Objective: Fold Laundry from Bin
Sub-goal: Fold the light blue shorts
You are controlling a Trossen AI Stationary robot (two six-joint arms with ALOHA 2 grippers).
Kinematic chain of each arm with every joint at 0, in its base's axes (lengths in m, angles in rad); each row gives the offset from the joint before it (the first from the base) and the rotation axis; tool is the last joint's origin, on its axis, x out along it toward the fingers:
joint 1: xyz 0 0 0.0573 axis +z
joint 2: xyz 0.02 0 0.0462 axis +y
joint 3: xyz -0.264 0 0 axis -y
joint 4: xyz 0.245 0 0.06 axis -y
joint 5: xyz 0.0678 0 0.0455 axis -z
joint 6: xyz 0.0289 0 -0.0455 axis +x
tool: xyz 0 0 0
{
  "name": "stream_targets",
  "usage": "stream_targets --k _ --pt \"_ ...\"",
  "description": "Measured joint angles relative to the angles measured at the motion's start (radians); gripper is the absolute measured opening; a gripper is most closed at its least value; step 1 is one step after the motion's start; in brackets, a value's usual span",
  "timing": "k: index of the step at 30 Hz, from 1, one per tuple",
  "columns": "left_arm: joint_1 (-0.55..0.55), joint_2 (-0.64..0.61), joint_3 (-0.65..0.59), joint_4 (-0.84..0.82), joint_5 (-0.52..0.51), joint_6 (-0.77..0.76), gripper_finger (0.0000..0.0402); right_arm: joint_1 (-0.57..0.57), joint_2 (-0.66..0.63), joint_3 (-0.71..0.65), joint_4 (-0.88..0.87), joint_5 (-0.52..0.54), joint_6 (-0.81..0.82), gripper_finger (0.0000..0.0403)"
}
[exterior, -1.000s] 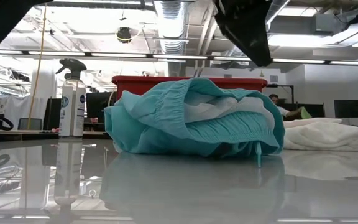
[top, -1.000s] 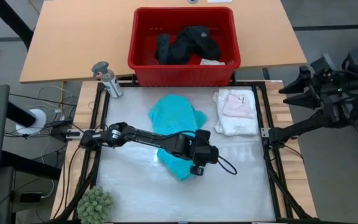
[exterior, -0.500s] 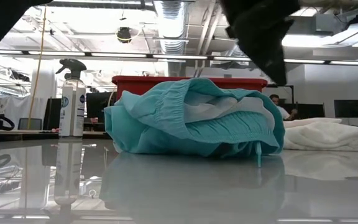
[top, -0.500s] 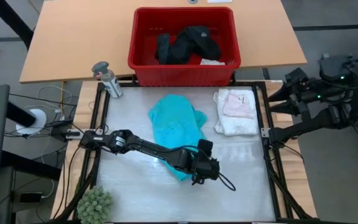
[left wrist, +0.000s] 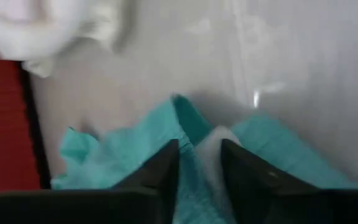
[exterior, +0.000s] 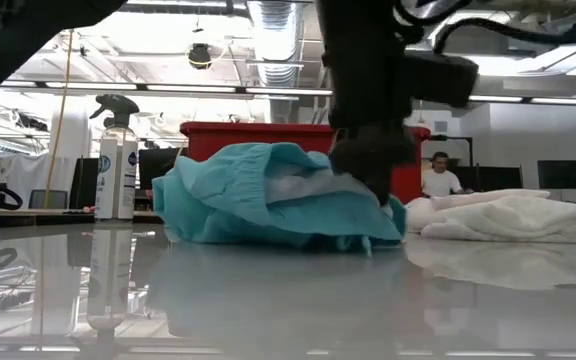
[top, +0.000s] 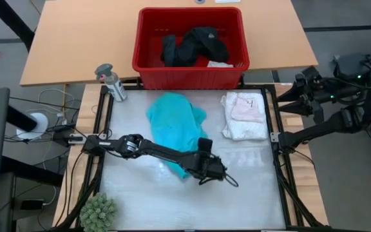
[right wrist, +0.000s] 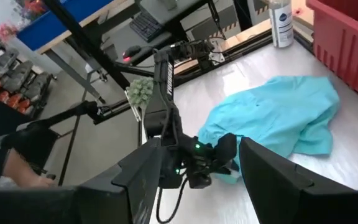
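The turquoise shirt [top: 176, 129] lies crumpled in the middle of the table, a pale inner layer showing at its near end. My left gripper [top: 196, 170] stands tipped down on that near end, closing on a fold; it also shows in the low view [exterior: 368, 172]. The red bin [top: 190, 78] stands beyond the table's far edge with black clothing [top: 192, 42] and a small white piece [top: 219, 63] inside. A white and pale pink pile [top: 245, 115] rests on the table at the far right. My right gripper [right wrist: 201, 146] hangs open, high off the right edge. My left gripper has a raised fold [left wrist: 199, 163] at the shirt's near end between its two fingers, turquoise cloth with the pale layer [left wrist: 215, 144] beside it. The fingers slant down from the table's left. The shirt lies on the table, bunched and slack.
A spray bottle [top: 110, 80] stands at the table's far left corner. A green spiky ball [top: 98, 211] sits at the near left corner. Bare shiny table surface [top: 250, 187] lies near and right of the shirt. A person [exterior: 436, 178] sits in the room behind.
My left gripper has come down and tipped steeper onto the shirt's near end. The shirt has slid toward the table's far left, and its near end is now bunched up under the gripper.
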Motion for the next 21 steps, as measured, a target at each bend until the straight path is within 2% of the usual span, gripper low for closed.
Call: stream_targets --k 4,10,13,15,17,21 --pt "0.031 -0.061 0.005 -0.008 0.023 -0.053 0.0017 0.000 0.002 0.000 0.017 0.000 0.001 0.0239" --pt "0.082 -0.043 -0.001 -0.116 0.067 -0.118 0.0001 0.000 0.002 0.000 0.007 0.000 0.020 0.0239" --pt "0.097 -0.113 0.001 -0.167 0.143 -0.148 0.0000 0.000 -0.003 -0.023 -0.064 0.050 0.000 0.0239" --pt "0.097 -0.182 0.003 -0.192 0.206 -0.159 0.0000 0.000 -0.026 -0.086 -0.134 0.103 -0.006 0.0239" --pt "0.088 -0.257 0.003 -0.211 0.244 -0.114 0.0000 0.002 -0.057 -0.199 -0.129 0.125 -0.011 0.0239" --pt "0.042 -0.411 -0.006 -0.228 0.362 0.049 0.0000 0.041 -0.167 -0.496 0.048 0.140 -0.052 0.0239"
